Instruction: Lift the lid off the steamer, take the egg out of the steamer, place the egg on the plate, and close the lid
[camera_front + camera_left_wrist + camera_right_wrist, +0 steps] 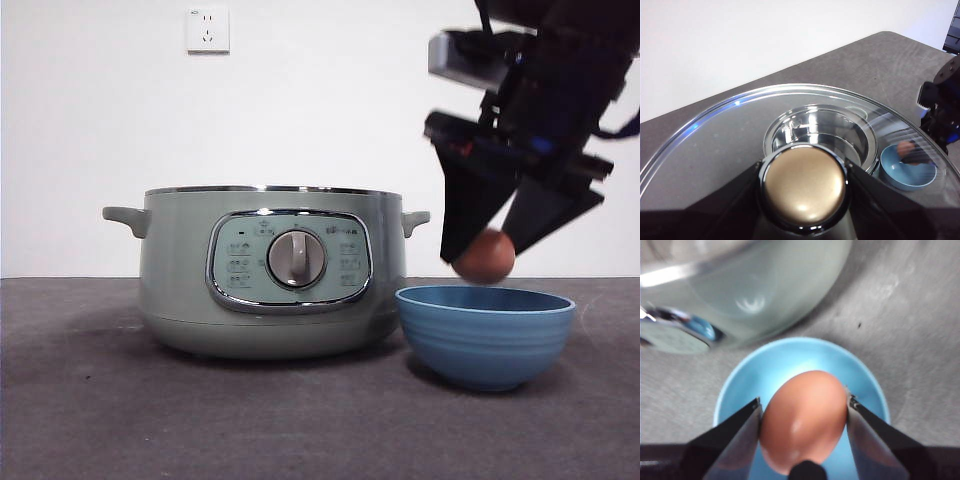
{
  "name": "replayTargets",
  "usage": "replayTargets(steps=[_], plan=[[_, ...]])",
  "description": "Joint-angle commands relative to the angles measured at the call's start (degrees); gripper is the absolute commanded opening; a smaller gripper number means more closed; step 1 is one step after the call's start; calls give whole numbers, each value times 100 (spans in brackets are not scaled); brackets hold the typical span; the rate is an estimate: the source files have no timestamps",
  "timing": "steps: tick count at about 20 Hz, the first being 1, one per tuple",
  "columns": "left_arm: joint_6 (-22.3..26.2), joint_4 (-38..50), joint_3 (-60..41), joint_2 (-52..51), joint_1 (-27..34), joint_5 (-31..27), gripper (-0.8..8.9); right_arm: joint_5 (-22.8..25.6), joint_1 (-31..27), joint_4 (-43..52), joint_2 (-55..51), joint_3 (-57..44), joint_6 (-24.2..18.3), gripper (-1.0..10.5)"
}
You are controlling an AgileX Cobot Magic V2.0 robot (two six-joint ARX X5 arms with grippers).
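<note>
On the table point(90, 420), nearest the front camera, the plate point(485, 335) stands at about 3 o'clock of the steamer point(270, 285), just beside its base. The right end effector point(485, 250) hangs directly above the plate, its two jaws closed against the sides of the egg point(485, 256). In the right wrist view the egg point(804, 420) lies over the middle of the plate point(740, 385), its long axis along the jaws and not across them. So the plate sits straight below, at 6 o'clock of the egg, with a small gap above the rim; the coming move is likely a short descent and release. Farther back, the steamer is open. The left end effector point(804, 187) holds the lid point(715, 150) by its knob point(804, 185), high above the steamer.
</note>
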Motion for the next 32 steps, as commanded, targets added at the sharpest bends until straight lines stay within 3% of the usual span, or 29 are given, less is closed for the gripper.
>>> replayTargets(steps=[1, 8, 20, 23, 30, 32], plan=[[0, 245, 90, -74, -11, 0, -9, -11, 4, 304, 164, -192, 42, -13], [-20, 125, 90, -74, -11, -2, -9, -133, 4, 710, 984, -205, 37, -13], [-20, 35, 90, -74, -11, 0, -9, -153, 11, 546, 1056, -205, 20, 9], [-24, -11, 90, -74, -11, 0, -9, -153, 11, 450, 1056, -205, 20, 216], [-31, -79, 90, -74, -11, 0, -9, -155, 13, 448, 1047, -203, 17, 256], [-37, -79, 90, -74, -11, 0, -9, -155, 11, 450, 1003, -201, 17, 460]])
